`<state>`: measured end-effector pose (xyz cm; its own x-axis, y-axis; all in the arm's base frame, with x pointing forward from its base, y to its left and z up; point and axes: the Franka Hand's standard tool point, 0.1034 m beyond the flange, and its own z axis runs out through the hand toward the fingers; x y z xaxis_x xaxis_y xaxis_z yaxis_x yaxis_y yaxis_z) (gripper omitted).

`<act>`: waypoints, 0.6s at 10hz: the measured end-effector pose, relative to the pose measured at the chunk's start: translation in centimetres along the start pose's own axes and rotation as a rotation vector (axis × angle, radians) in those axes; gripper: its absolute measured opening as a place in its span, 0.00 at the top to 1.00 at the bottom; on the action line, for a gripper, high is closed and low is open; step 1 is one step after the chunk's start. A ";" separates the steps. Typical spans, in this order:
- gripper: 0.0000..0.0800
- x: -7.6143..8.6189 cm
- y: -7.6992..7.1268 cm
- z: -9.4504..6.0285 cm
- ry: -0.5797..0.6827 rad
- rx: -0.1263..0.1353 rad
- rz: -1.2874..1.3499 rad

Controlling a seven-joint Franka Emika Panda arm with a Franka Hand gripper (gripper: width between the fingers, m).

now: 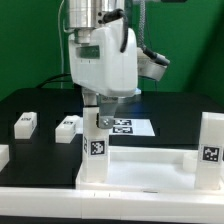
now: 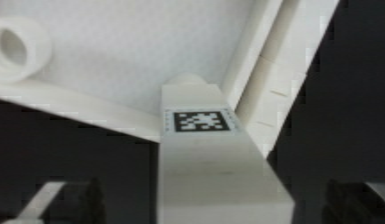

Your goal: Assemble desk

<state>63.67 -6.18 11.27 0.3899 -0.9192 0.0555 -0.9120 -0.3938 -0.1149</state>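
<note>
The desk panel point(image 1: 145, 172) lies white and rimmed at the front of the black table. A white tagged leg point(image 1: 95, 150) stands upright at the panel's corner on the exterior view's left. A second leg point(image 1: 210, 142) stands at the right corner. My gripper point(image 1: 97, 116) hangs right above the left leg's top, open. In the wrist view the leg point(image 2: 203, 135) runs between the two fingers point(image 2: 56, 205), with dark gaps on both sides, so the gripper point(image 2: 207, 208) touches nothing. A round socket point(image 2: 11, 50) in the panel point(image 2: 100, 85) shows beside it.
Two loose tagged legs point(image 1: 25, 123) point(image 1: 67, 125) lie on the table at the exterior view's left. The marker board point(image 1: 128, 126) lies flat behind the gripper. Another white piece point(image 1: 3, 155) shows at the left edge.
</note>
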 end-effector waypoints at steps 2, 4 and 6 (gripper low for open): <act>0.19 -0.1 0.0 0.0 0.001 -0.002 -0.188; 0.19 0.0 0.0 0.0 0.002 -0.002 -0.395; 0.19 0.0 0.0 0.0 0.003 -0.004 -0.577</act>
<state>63.69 -6.21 11.28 0.8243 -0.5552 0.1112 -0.5519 -0.8317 -0.0614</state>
